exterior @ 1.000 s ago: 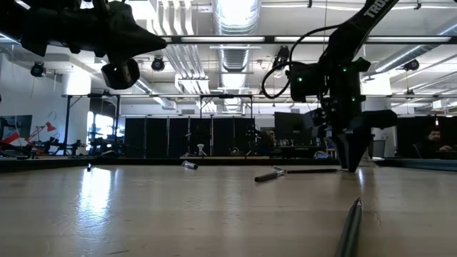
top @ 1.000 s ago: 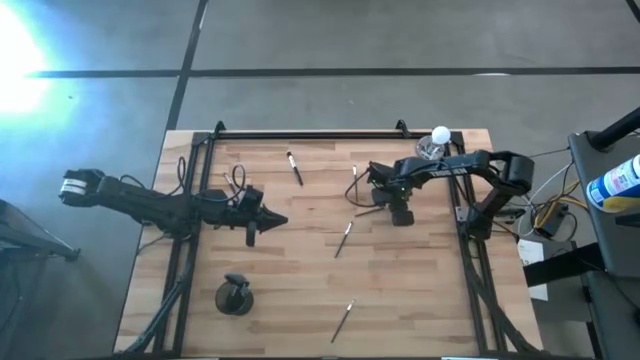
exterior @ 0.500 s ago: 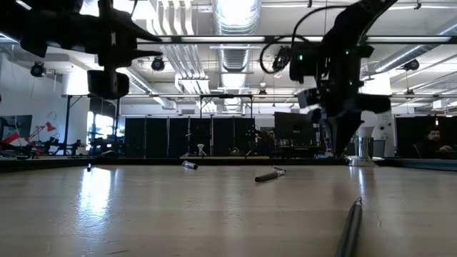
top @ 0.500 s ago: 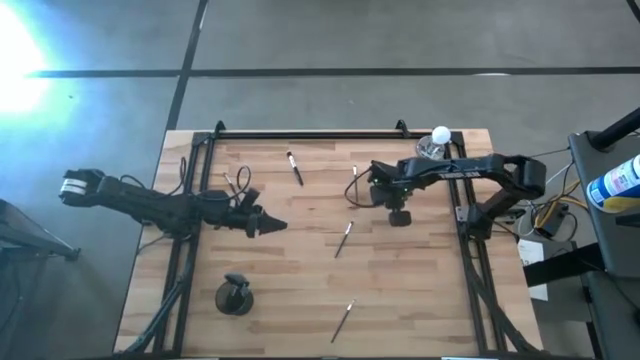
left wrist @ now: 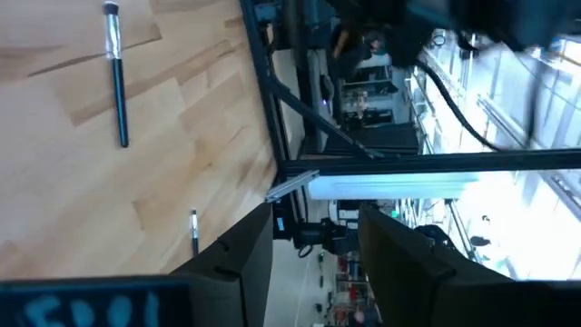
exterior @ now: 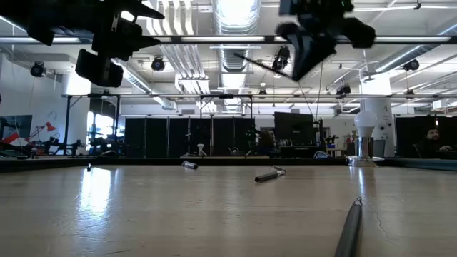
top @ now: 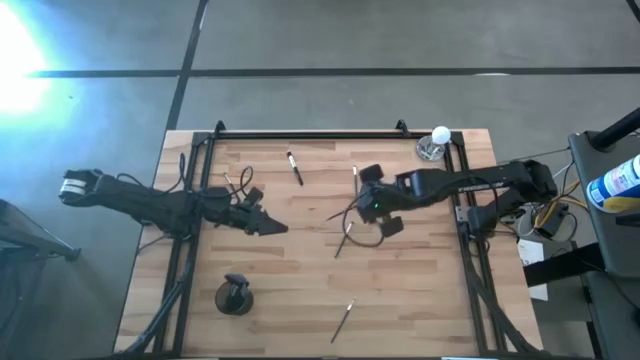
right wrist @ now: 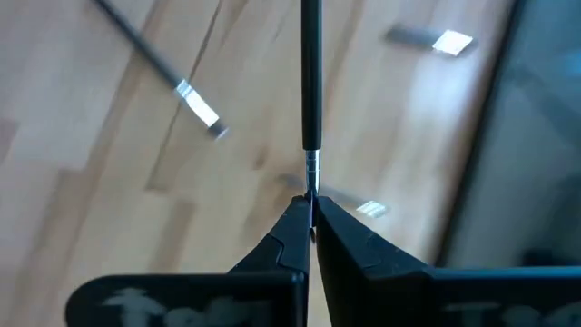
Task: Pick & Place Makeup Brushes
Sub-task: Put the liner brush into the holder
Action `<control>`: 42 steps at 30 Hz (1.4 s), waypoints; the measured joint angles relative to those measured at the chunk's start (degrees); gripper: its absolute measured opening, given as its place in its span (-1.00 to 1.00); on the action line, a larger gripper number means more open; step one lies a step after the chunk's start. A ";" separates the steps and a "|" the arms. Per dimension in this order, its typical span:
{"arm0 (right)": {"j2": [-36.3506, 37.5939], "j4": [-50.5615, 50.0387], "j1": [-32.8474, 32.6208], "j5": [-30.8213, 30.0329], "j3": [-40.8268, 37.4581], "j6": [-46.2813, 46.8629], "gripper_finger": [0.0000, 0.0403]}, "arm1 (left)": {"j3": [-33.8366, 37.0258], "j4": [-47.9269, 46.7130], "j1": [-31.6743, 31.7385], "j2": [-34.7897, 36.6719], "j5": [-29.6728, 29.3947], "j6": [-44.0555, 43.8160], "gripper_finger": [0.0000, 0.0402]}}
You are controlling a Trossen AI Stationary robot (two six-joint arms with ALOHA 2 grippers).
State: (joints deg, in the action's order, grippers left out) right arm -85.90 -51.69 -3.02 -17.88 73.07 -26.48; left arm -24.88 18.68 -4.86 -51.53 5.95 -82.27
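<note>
My right gripper (top: 362,205) hangs high over the table's middle, shut on a thin dark brush (right wrist: 310,82) that juts out from its tips (exterior: 253,63). Other brushes lie flat on the wood: one just below it (top: 343,240), one toward the far edge (top: 294,167), a short one (top: 354,180) and one near the front (top: 343,318). The dark round cup (top: 234,297) stands at the near left. My left gripper (top: 272,227) hovers open at the left-middle, above the table (exterior: 107,64), touching nothing. My right gripper pinches the brush by its silver ferrule end (right wrist: 311,182) between the tips of its two fingers. The dark handle juts out sideways from the fingers, across the way they point. The brush is lifted clear of the table and sticks out nearly level, toward the table's left.
A white ball on a clear stand (top: 438,135) sits at the far right corner. Black frame rails run along the table's left, right and far sides (top: 300,135). Bare wood lies between the cup and the front brush. A loop of cable (top: 368,238) hangs by the right gripper.
My right gripper, which stood with its tips down on a brush lying on the table, has risen high with that brush and swung toward the table's left and near side. The brush has left the wood and now sticks out from the fingers.
</note>
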 joint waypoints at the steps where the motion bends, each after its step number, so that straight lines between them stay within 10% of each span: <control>1: -0.96 -0.12 -1.29 -1.80 2.16 -1.46 -0.96 | -0.56 -0.89 0.00 0.00 0.17 -0.18 -0.23; 19: -20.12 0.86 -9.13 -15.72 29.96 -30.66 -0.96 | -12.90 -6.41 1.24 -11.25 7.34 4.45 -0.23; 42: -20.79 4.42 -10.70 -15.79 32.65 -38.06 -0.96 | -19.58 -5.60 8.61 -18.03 13.57 12.04 -0.36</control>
State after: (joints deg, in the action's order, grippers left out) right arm -106.69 -47.27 -13.72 -33.67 105.72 -64.54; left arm -44.46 13.09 3.75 -69.55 19.52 -70.23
